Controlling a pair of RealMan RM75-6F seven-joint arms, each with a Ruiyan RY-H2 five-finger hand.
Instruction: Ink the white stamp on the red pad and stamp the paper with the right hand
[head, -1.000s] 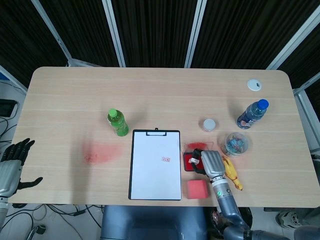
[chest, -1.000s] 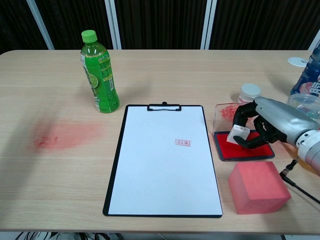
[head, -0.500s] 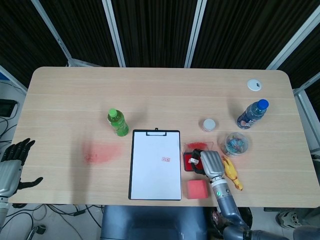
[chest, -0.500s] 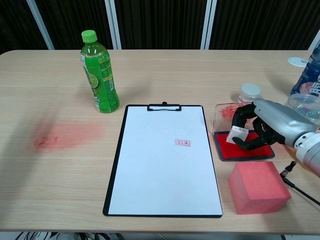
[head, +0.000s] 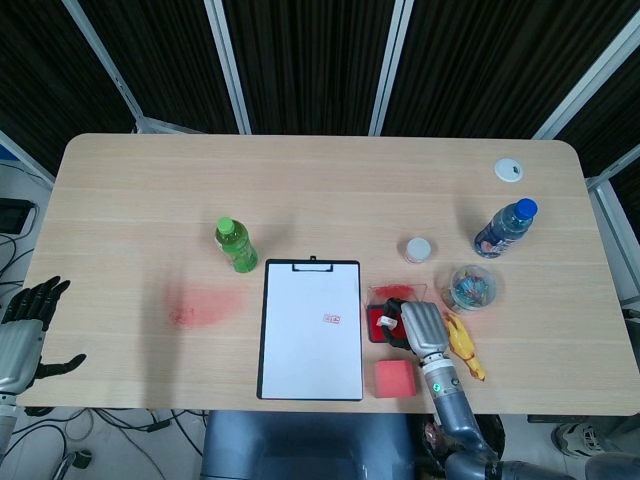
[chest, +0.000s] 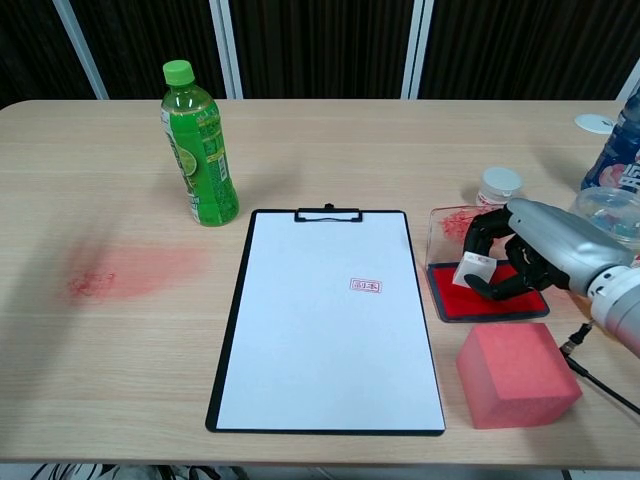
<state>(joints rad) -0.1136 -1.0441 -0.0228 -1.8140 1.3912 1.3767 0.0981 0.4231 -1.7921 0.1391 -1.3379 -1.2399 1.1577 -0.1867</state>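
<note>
Right hand (chest: 530, 250) curls its fingers tight around the white stamp (chest: 473, 270), down on the red pad (chest: 488, 292) just right of the clipboard; left hand (head: 25, 335) hangs spread, holding nothing.

Green bottle (chest: 200, 148) upright left of the clipboard (chest: 236, 300), red smear (chest: 125, 272) on the wooden table (chest: 330, 150), red foam block (chest: 517, 373), blue-capped bottle (head: 504, 228), white-lidded jar (chest: 498, 186), yellow toy (head: 463, 344).

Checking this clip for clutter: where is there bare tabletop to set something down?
Bare wood spans the far strip behind the green bottle and clipboard, and the left end around the red smear. Crowded: the right hand on the red pad, beside the sponge block, jar and blue bottle.
</note>
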